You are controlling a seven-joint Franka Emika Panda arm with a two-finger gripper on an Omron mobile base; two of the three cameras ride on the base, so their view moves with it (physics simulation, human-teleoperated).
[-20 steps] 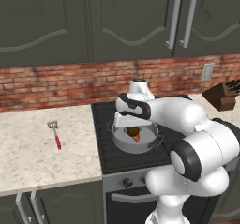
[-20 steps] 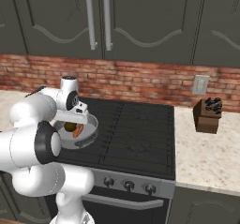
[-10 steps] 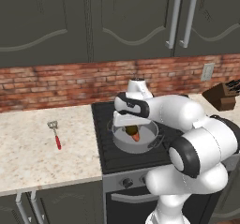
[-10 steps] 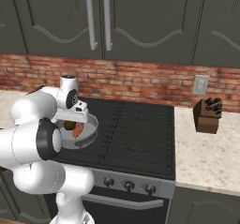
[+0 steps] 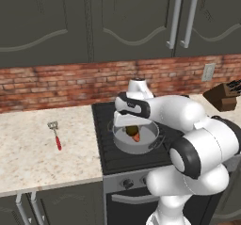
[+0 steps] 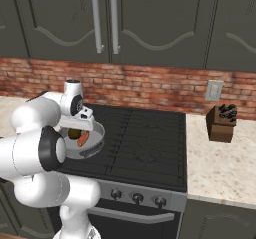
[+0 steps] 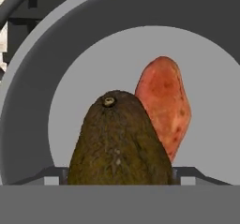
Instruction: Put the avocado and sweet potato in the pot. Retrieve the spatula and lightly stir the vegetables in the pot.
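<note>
- Since the hand sat over the pot a sec ago and hasn't left, the change is small: arm in the same spot, and the orange root looks about the same from the base cams now.
- Gripper points down into the pot, jaws spread wide, one tip each side of the avocado. Tips sit against its skin; looks like a squeeze, not a let-go.
- Avocado is held just above the pot floor, near side, stem end pointing toward the far wall.
- Sweet potato is in the pot too, just behind the avocado and touching it or nearly so.
- Meaning for the task: the sweet potato is in, but the avocado has yet to be let go, so the first half isn't done. Next is prob. let go of the avocado, lift clear w/o nudging it, then go for the tool.
- Spatula is well away from the pot, flat on the counter left of the stove, silver head toward the wall, red handle toward the front. Untouched; stirring not yet begun.
</note>
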